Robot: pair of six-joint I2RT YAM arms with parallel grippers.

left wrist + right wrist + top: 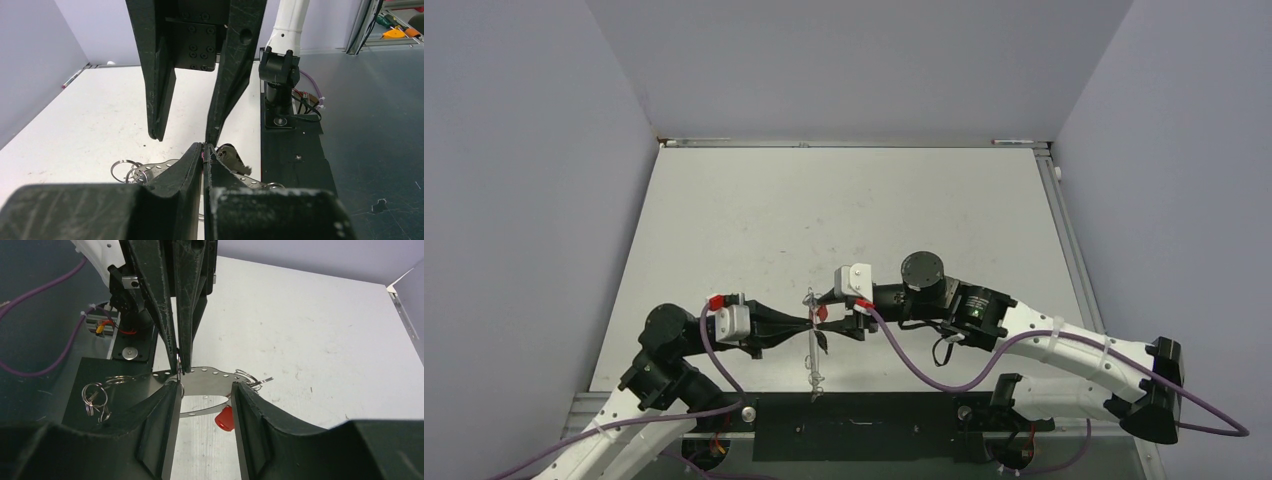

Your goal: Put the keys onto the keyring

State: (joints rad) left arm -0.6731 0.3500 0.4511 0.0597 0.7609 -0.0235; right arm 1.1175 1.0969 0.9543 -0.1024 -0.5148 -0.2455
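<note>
Near the 6 o'clock edge of the bench, the left end effector is clenched on the thin keyring, between the two arms. The right end effector stands released, with the red key loose between its fingers. If that key is not fully threaded it may drop off. A brush from those fingers could also twist the keyring out of the narrow pinch.

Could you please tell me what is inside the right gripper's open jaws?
The red key, head only, shows between the right gripper's fingers, below a perforated silver strip; its blade is covered.
</note>
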